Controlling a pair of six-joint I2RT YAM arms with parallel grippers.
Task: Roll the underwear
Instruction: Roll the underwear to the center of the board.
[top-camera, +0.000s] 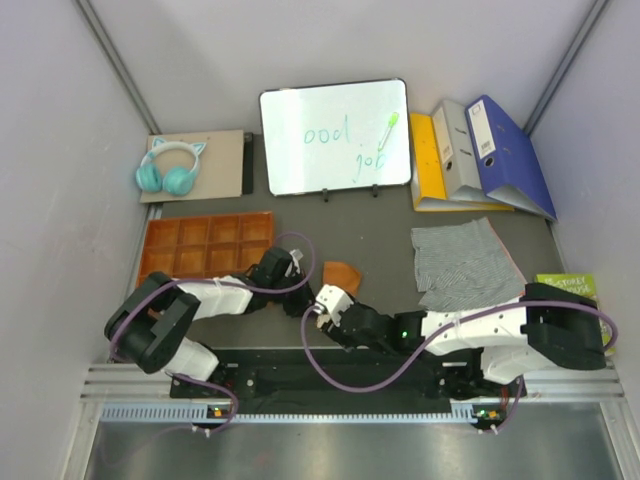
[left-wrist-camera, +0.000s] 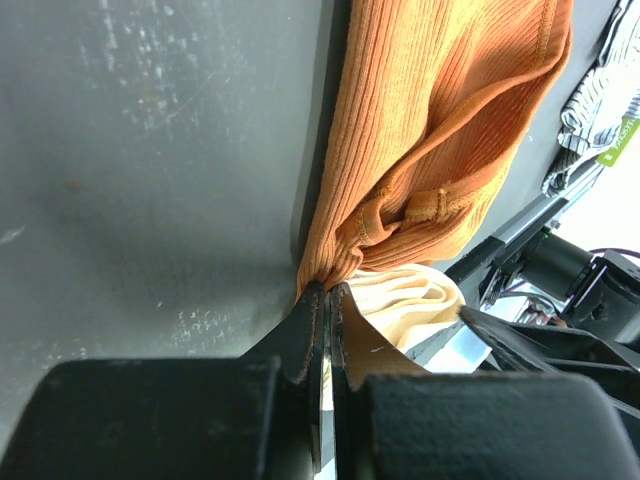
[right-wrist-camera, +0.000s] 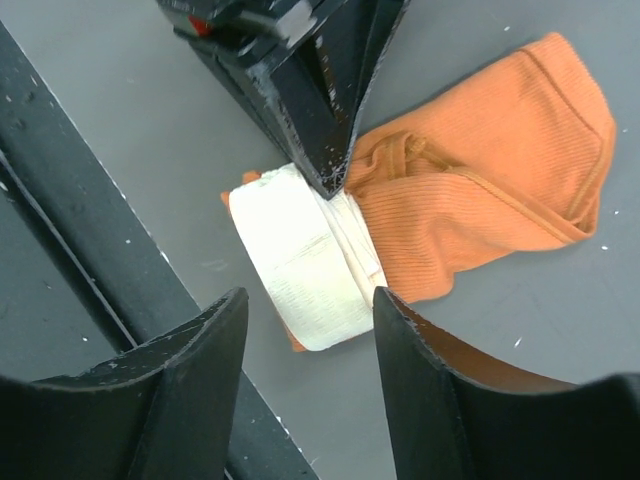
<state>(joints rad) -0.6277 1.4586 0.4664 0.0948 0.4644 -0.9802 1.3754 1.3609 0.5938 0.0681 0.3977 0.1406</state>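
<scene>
The left gripper (left-wrist-camera: 325, 297) has its fingers pressed together on a bunched fold of the orange briefs (left-wrist-camera: 430, 130), right where the orange cloth meets the cream waistband (left-wrist-camera: 410, 300). The right gripper (right-wrist-camera: 310, 325) hangs above the folded waistband with its fingers spread to either side; whether they touch the cloth cannot be told. The briefs lie on the grey table (top-camera: 380, 215) between the two wrists, near its front edge. The left arm reaches in low from the left, its forearm crossing the near edge of the orange tray (top-camera: 190, 240) with its rows of compartments. The right arm stretches in from the right, passing beside the striped boxer shorts (top-camera: 465, 262), which lie flat, well apart from the briefs
</scene>
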